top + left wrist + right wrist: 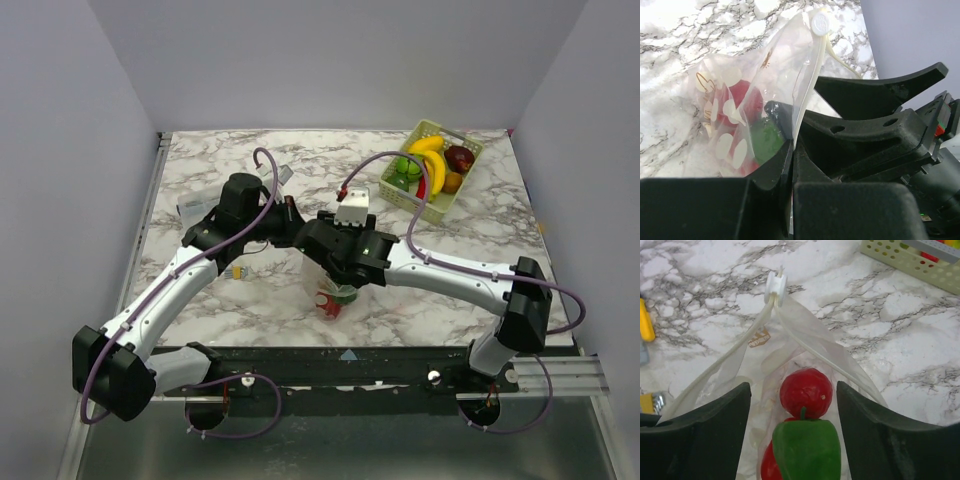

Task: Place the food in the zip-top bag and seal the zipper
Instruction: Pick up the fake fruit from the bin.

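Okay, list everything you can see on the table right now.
Zip-top bag: one, clear with white slider, table centre, mouth open.
Toy food in bag: one green pepper, at least two red pieces.
Basket: one, pale green, far right corner.
Toy food in basket: yellow bananas, dark red fruit, green pieces, red pepper; count unclear.
Small yellow item: one, on table left of bag.
Table: one, white-grey marble.
Left end effector: black, shut on the bag's edge.
Right end effector: black, open over the bag mouth.

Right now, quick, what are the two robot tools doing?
Left tool: closed, pinching the clear crinkly plastic zip-top bag.
Right tool: open above the glossy green toy pepper, not gripping it.
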Controlling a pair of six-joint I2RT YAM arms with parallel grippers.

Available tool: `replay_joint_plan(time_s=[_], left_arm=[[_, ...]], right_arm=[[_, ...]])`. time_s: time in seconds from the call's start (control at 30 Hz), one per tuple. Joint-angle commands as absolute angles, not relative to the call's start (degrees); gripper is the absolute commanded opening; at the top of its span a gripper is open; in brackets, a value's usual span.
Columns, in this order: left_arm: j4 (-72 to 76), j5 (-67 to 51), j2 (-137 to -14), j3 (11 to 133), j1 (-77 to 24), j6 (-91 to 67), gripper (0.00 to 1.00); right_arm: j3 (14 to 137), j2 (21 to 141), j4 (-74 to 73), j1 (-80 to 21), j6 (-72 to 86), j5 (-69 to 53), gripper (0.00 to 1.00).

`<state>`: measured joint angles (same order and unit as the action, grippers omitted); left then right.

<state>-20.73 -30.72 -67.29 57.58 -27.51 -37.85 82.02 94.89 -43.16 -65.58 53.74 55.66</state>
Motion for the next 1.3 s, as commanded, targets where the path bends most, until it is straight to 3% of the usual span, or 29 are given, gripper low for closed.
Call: replay_joint_plan(time_s=[0.0, 0.3, 0.77, 1.27], left_arm=[[-19.51, -32.67, -67.01, 57.83, -27.93, -38.14, 0.00], [-20.83, -31.33, -67.33, 58.65, -27.91, -37.58, 0.00], [-30.24, -24.76, -65.72, 64.60, -27.92, -36.88, 0.00], [-26.41, -26.64, -70.10, 61.98, -27.89, -33.81, 0.00]], right_arm=[[82.31, 90.49, -44.53, -65.91, 53.05, 48.55, 0.68], [78.95, 80.43, -37.32, -65.83, 45.57, 37.54, 0.66], [91.65, 79.37, -37.69, -63.77, 34.84, 45.33, 0.76], [86.02, 83.16, -28.98, -20.97, 39.52, 11.72, 0.80]])
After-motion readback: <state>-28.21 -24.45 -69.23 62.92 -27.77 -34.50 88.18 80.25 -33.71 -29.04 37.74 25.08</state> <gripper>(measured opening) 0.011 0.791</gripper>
